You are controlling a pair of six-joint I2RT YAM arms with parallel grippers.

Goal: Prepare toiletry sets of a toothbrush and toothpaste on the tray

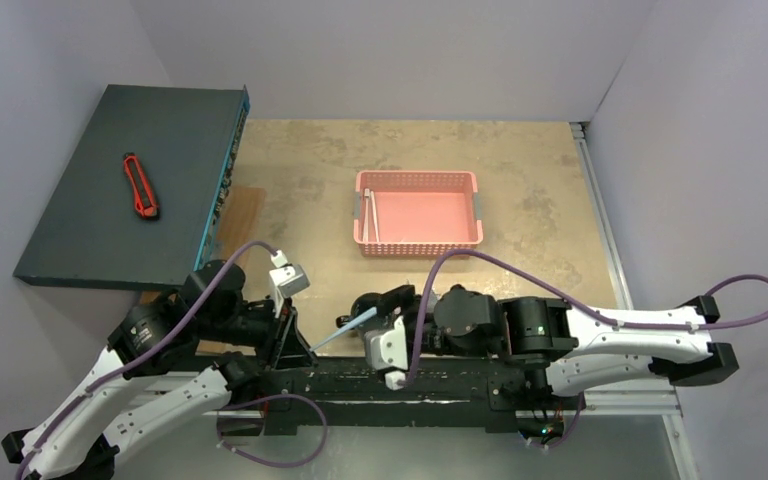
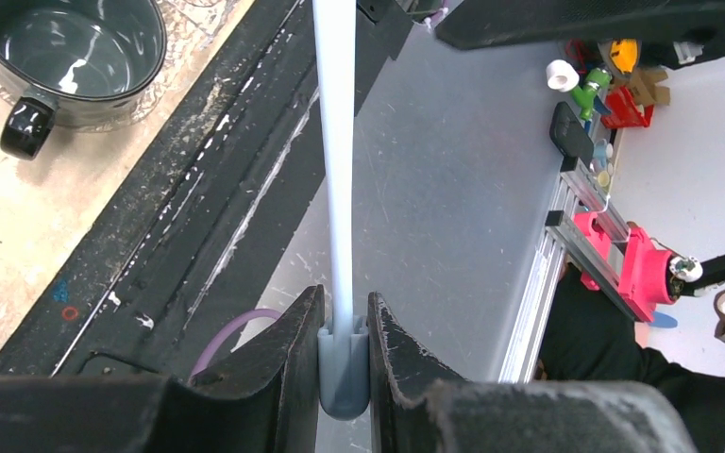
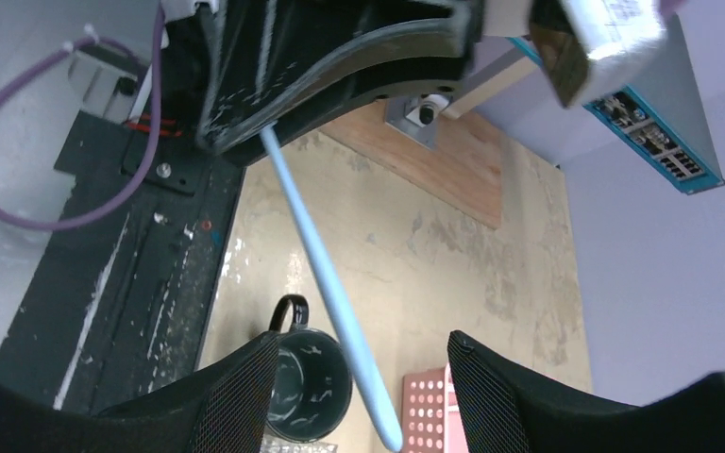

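Note:
My left gripper (image 2: pixel 345 307) is shut on the head end of a slim pale-blue toothbrush (image 2: pixel 335 142), which sticks straight out from its jaws. In the top view the toothbrush (image 1: pixel 345 330) runs from the left gripper (image 1: pixel 295 335) towards the right gripper (image 1: pixel 375 320). My right gripper (image 3: pixel 363 344) is open, and the toothbrush handle (image 3: pixel 330 283) passes between its fingers without touching them. Below it a dark green mug (image 3: pixel 311 382) stands empty on the bumpy clear tray (image 3: pixel 293 445). The left wrist view shows the mug (image 2: pixel 75 57) at its top left corner.
A pink perforated basket (image 1: pixel 418 212) sits mid-table with two slim pale items (image 1: pixel 368 215) along its left wall. A dark flat box (image 1: pixel 120 190) with a red utility knife (image 1: pixel 140 186) lies at the back left. The black mounting rail (image 1: pixel 410 380) runs along the near edge.

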